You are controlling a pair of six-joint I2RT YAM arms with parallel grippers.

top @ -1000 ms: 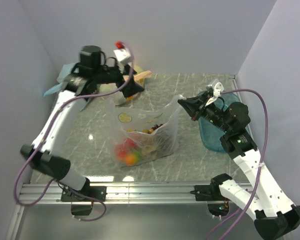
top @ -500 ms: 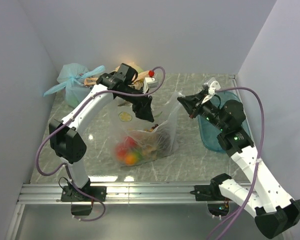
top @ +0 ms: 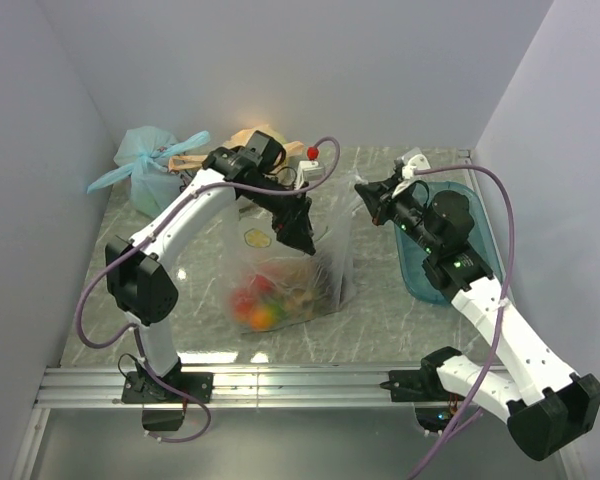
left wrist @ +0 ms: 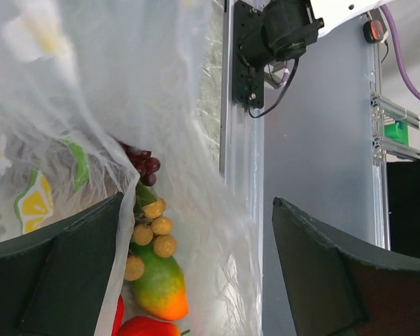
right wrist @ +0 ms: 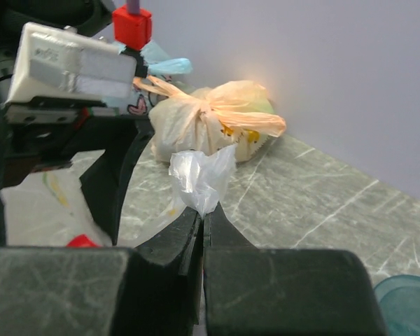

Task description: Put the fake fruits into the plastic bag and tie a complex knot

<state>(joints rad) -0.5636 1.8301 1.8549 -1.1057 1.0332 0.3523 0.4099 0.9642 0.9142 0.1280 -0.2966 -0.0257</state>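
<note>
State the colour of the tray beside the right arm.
Teal tray, best seen from the top external view.

Grey marbled table (top: 400, 318), pale walls (top: 380, 60) — lilac-tinted

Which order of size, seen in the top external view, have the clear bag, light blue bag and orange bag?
1. clear bag
2. light blue bag
3. orange bag, unsure, since the left arm hides part of it
</note>
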